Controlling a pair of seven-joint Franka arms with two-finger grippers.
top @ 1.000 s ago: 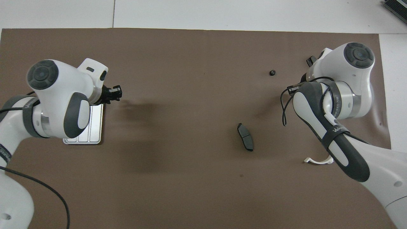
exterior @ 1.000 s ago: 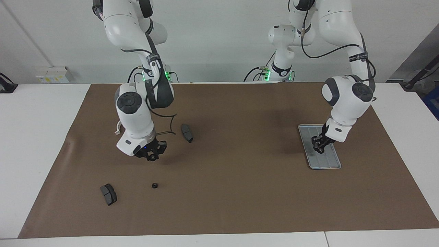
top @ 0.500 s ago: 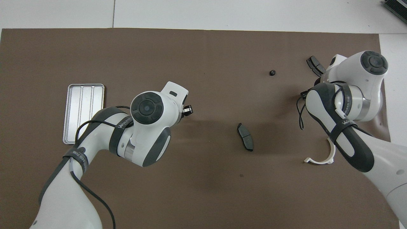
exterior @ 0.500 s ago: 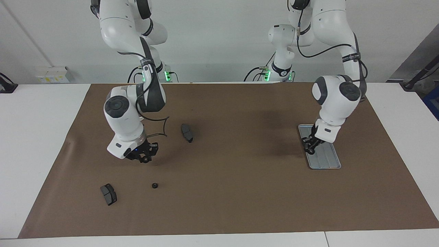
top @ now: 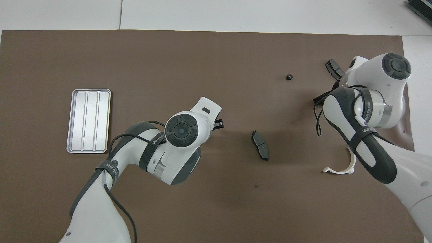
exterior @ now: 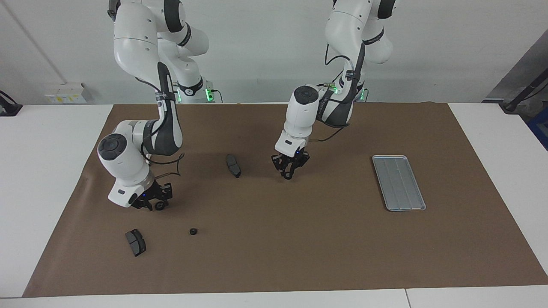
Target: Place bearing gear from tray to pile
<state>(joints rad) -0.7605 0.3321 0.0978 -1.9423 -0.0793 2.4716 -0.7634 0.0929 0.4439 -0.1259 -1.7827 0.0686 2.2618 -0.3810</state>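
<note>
Bearing gear (exterior: 193, 232) sits on your bench near a brake pad (exterior: 135, 242), tray (exterior: 398, 182) well apart. Left claw (exterior: 290, 167) hangs beside another pad (exterior: 233, 165), fingers parted, holding nothing. Right claw (exterior: 153, 202): can't tell.

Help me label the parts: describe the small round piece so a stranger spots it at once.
Start on the brown mat, at the right arm's end. The small black ring lies alone there, farther from the robots than both grippers. Its neighbours are flat, elongated dark pads; it alone is tiny and round.
</note>
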